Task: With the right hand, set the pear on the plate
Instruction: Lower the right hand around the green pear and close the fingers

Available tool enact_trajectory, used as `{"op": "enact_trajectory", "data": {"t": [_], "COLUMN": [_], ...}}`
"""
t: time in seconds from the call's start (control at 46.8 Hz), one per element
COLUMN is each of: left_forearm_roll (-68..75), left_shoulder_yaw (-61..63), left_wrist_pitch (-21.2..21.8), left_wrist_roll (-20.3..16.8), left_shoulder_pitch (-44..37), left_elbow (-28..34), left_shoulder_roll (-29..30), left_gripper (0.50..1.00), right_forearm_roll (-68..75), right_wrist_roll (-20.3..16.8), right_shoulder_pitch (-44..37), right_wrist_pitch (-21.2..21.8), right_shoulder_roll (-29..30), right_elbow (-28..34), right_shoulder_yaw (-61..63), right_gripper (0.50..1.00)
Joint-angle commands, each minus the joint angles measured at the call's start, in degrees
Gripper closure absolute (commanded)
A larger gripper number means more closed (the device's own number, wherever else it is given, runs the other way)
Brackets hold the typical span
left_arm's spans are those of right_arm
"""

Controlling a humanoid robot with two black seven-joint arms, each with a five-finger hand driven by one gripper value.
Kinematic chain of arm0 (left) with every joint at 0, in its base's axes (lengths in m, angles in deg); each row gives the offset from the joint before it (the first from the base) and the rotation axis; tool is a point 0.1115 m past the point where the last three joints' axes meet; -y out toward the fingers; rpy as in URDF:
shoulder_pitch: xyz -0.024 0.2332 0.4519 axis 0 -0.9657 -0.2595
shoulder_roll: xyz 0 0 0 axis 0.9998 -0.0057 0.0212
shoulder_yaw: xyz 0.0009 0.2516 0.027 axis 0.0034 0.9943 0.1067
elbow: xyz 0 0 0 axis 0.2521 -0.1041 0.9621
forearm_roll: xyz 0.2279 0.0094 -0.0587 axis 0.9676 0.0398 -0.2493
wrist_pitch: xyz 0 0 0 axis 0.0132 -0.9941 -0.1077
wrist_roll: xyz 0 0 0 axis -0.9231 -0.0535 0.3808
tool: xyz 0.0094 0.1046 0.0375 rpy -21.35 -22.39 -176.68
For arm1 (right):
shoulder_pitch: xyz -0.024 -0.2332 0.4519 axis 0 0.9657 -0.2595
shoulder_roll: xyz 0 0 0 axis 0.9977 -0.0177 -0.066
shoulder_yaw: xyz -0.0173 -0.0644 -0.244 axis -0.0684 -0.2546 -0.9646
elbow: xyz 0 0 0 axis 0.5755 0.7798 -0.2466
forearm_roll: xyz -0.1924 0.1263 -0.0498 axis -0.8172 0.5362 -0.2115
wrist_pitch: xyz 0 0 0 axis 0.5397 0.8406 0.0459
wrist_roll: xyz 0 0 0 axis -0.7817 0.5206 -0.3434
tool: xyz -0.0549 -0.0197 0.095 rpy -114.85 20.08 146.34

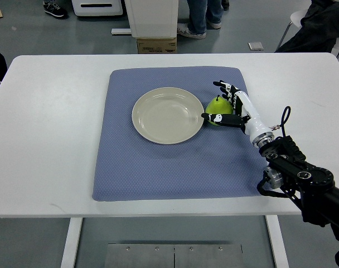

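A green pear lies on the blue mat just right of the cream plate, close to its rim. My right hand comes in from the lower right and reaches open around the pear, thumb on its near side and fingers raised beyond its far side. The hand is not closed on the fruit, which still rests on the mat. The plate holds nothing. My left arm does not show.
The blue mat covers the middle of a white table. Beyond the table's far edge stand a cardboard box, a white cabinet and a person's legs.
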Motion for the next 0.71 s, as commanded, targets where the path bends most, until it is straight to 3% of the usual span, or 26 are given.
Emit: {"op": "enact_trajectory", "data": {"t": [0.0,0.684], "left_forearm_roll": [0.0,0.0], "left_shoulder_yaw": [0.0,0.0], "left_wrist_pitch": [0.0,0.0], "left_wrist_roll": [0.0,0.0], "left_shoulder_pitch": [0.0,0.0], "left_elbow": [0.0,0.0], "left_shoulder_roll": [0.0,0.0], "left_gripper": [0.500,0.500], "right_forearm_roll": [0.0,0.0], "right_wrist_roll": [0.0,1.1], "right_shoulder_pitch": [0.1,1.0], "right_wrist_pitch": [-0.1,-2.6], "right_shoulder_roll": [0.2,0.9], "right_elbow": [-0.6,-3.5], "right_shoulder_yaw": [0.0,-1.5], "right_gripper": [0.504,0.509]}}
